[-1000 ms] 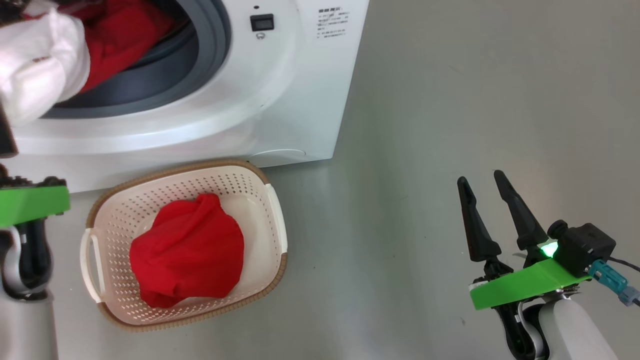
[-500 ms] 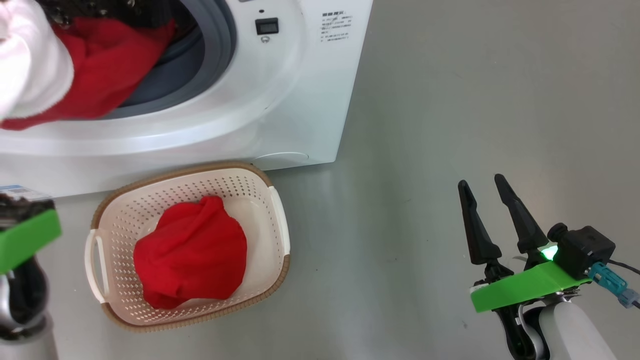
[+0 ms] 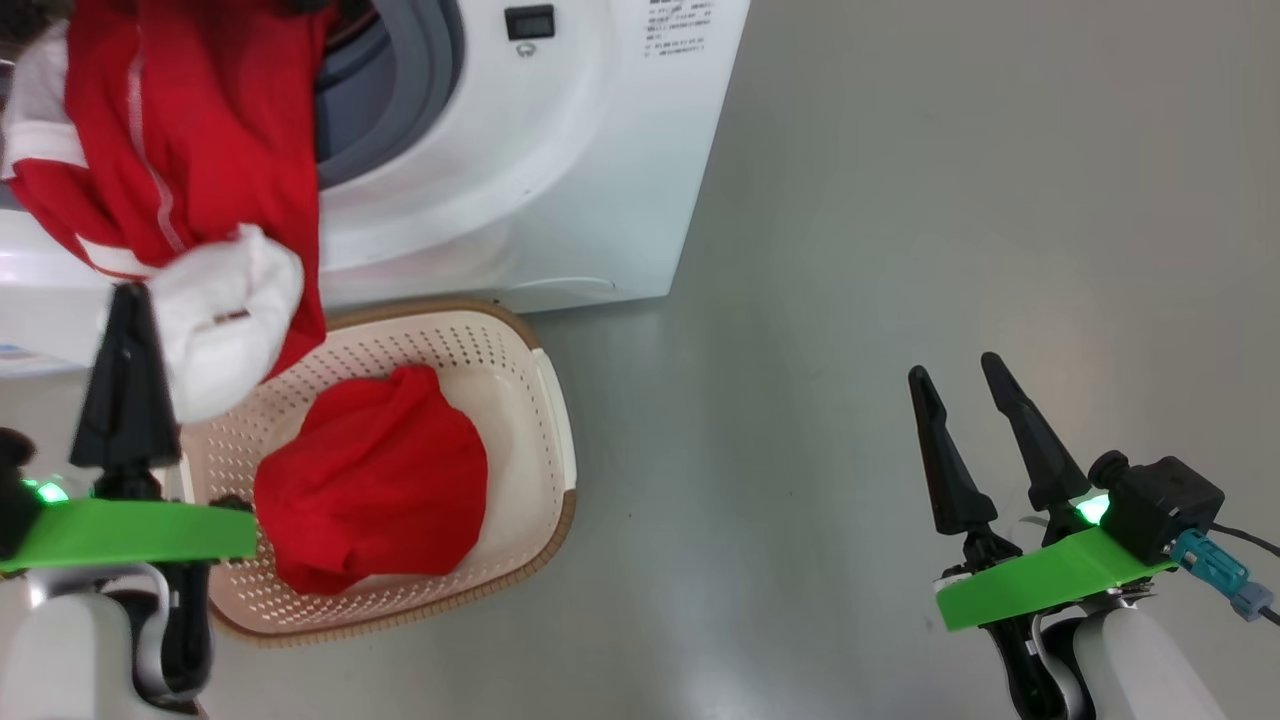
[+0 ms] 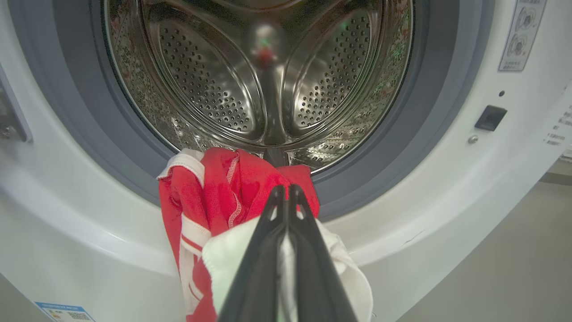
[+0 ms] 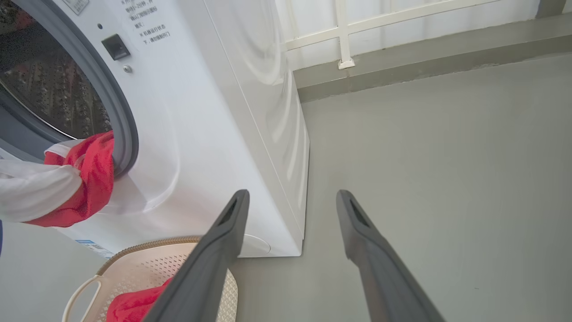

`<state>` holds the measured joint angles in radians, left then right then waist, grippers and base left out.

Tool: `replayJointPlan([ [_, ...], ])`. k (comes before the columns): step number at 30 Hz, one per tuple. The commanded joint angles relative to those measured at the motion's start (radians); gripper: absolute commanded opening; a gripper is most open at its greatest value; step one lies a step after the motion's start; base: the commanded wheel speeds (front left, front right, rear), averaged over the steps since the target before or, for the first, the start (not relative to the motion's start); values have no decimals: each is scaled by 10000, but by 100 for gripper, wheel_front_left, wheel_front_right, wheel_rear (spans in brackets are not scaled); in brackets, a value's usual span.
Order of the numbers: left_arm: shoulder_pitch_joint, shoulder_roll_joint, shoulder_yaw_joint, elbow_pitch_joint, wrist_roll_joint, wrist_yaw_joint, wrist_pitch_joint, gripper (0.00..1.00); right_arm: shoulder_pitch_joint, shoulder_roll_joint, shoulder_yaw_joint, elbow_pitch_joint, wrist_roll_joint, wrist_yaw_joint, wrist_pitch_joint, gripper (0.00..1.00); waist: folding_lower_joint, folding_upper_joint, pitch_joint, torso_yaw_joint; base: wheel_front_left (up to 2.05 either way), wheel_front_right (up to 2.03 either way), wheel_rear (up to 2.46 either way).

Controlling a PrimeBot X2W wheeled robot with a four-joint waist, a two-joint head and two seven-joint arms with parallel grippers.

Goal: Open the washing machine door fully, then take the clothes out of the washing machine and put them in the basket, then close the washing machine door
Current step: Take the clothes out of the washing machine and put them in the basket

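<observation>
Grey floor [image 3: 850,250], red clothes [image 4: 214,188] in left hand [image 4: 283,190]

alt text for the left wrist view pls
The left gripper, shut on a red and white garment, holds it in front of the lower edge of the open mouth of the washing machine. Behind it is the perforated steel drum, ringed by a grey gasket.

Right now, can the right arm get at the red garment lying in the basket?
Probably yes. Bare floor lies between the open right pincer and the basket, and the red garment lies uncovered on that side. The left pincer holds a red-and-white garment above the basket's left end.
</observation>
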<state>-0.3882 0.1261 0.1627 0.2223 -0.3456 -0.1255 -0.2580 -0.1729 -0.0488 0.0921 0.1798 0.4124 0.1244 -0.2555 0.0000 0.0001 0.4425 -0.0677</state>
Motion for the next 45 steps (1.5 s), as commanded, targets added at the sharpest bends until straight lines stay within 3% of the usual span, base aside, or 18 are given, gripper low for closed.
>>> replayJointPlan([
  [1, 7, 391, 177, 305, 87, -52, -38, 0, -107, -14, 255, -263, -46, 63, -63, 100, 0, -1, 282, -34, 0, 0, 0],
  [13, -1078, 579, -444, 2991, 187, -52, -38, 0, -503, -14, 266, -464, 14, 63, -63, 100, 0, -1, 1307, -165, 0, 0, 0],
  [25, -2644, 1174, -1378, 5371, 197, -52, -38, 0, -918, -14, 286, -636, -4, 63, -63, 100, 0, -1, 2226, -305, 0, 0, 0],
  [35, -3120, 1263, -1505, 5898, 249, -52, -38, 0, -1016, -14, 261, -625, -53, 63, -63, 100, 0, -1, 2224, -331, 0, 0, 0],
  [36, -3111, 1248, -1489, 5883, 238, -52, -38, 7, -1008, -14, 253, -619, -61, 63, -63, 100, 0, -1, 2198, -321, 0, 0, 0],
  [37, -3092, 1239, -1482, 5871, 231, -52, -38, 25, -1001, -14, 246, -614, -68, 63, -63, 100, 0, -1, 2172, -309, 0, 0, 0],
  [39, -3038, 1221, -1437, 5809, 212, -52, -38, 38, -992, -14, 232, -603, -86, 63, -63, 100, 0, -1, 2117, -281, 0, 0, 0],
  [40, -2995, 1203, -1421, 5754, 204, -52, -38, 49, -987, -14, 221, -597, -97, 63, -63, 100, 0, -1, 2084, -260, 0, 0, 0],
  [43, -2828, 1129, -1373, 5562, 169, -52, -38, 92, -957, -14, 198, -569, -136, 63, -63, 100, 0, -1, 1944, -181, 0, 0, 0],
  [45, -2683, 1090, -1334, 5414, 149, -52, -38, 98, -918, -14, 191, -538, -165, 63, -63, 100, 0, -1, 1833, -129, 0, 0, 0],
])
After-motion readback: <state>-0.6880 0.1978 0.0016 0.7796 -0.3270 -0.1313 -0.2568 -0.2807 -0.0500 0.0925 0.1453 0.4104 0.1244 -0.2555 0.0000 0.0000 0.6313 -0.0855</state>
